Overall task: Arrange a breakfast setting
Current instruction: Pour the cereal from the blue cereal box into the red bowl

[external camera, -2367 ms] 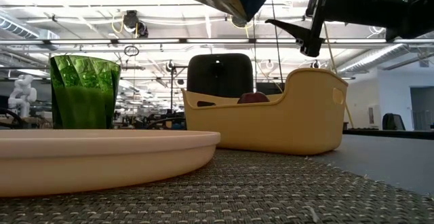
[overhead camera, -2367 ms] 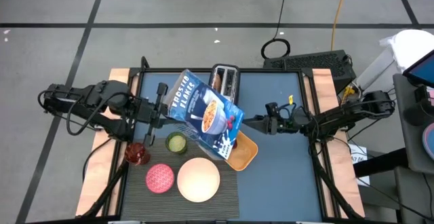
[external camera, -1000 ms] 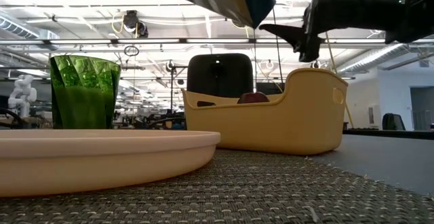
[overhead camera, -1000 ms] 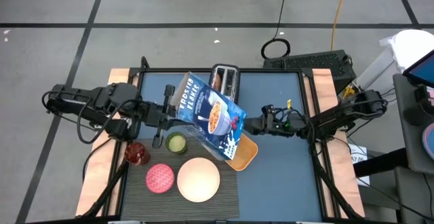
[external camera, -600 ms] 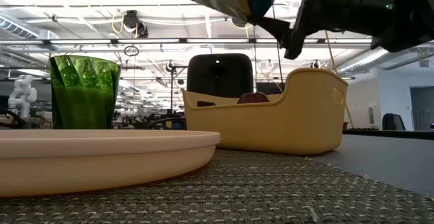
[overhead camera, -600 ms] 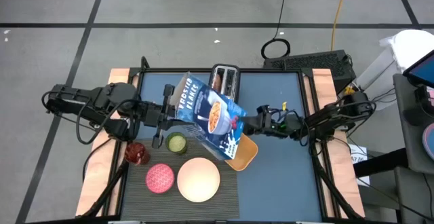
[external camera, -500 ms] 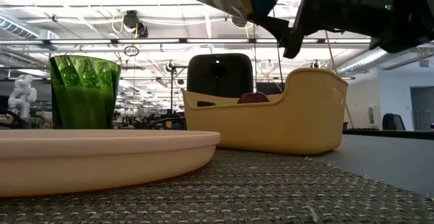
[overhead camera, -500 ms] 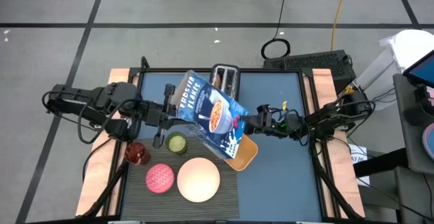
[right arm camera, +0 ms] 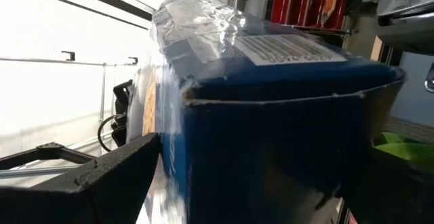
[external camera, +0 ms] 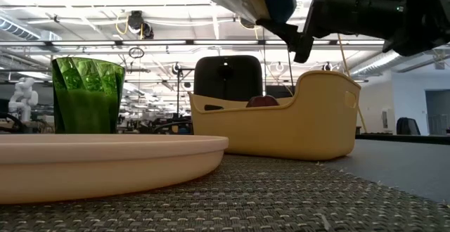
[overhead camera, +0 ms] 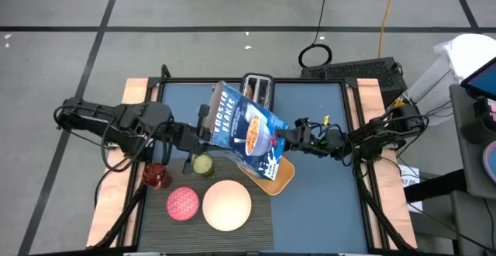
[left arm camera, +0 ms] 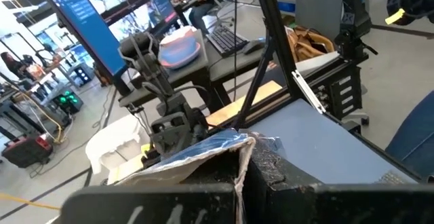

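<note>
Currently | left end effector (overhead camera: 203,129) clamps blue cereal box (overhead camera: 248,130) aloft, tilted above yellow tray (overhead camera: 277,176) | right end effector (overhead camera: 285,138) spread around box's far end, likely for handover | placemat (overhead camera: 260,225) set below

A dark ribbed placemat (overhead camera: 155,217) lies at the table's near left part, its woven ribs filling the foreground of the low view. On it rests a round, pale, shallow plate (overhead camera: 226,205), empty. Just left of the plate sits a pink bowl (overhead camera: 183,203) with a dotted pattern. Behind them stand a small green cup (overhead camera: 201,164), upright and faceted, and a red glass (overhead camera: 156,175) at the mat's left edge.
</note>
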`<action>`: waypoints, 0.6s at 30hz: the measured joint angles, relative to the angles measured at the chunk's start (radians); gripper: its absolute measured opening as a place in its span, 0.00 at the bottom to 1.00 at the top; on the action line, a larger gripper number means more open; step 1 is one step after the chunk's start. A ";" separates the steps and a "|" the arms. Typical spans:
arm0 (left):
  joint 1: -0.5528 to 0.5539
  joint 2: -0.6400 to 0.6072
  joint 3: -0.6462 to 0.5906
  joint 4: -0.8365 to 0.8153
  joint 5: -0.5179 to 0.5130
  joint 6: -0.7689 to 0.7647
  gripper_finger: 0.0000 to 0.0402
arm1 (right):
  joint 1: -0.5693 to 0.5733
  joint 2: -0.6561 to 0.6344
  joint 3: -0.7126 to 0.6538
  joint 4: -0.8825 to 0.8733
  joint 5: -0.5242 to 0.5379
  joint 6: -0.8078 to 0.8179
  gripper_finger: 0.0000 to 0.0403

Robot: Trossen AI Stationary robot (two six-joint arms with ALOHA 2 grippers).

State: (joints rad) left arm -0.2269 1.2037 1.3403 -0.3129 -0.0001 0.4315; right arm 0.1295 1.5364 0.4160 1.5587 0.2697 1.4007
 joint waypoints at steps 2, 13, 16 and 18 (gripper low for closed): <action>-0.001 0.005 0.000 0.000 0.003 -0.005 0.00 | 0.000 0.000 0.000 0.001 -0.002 -0.012 0.99; -0.012 0.007 0.000 -0.027 0.004 -0.039 0.00 | 0.000 0.000 0.000 0.004 -0.007 -0.062 0.96; -0.012 0.007 -0.001 -0.033 0.005 -0.042 0.00 | 0.000 0.000 0.000 0.004 -0.006 -0.080 0.91; -0.012 0.007 -0.001 -0.033 0.005 -0.045 0.00 | 0.000 0.000 0.000 0.005 -0.006 -0.084 0.88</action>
State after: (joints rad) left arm -0.2390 1.2106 1.3392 -0.3456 0.0048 0.3866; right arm 0.1299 1.5360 0.4160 1.5633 0.2638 1.3164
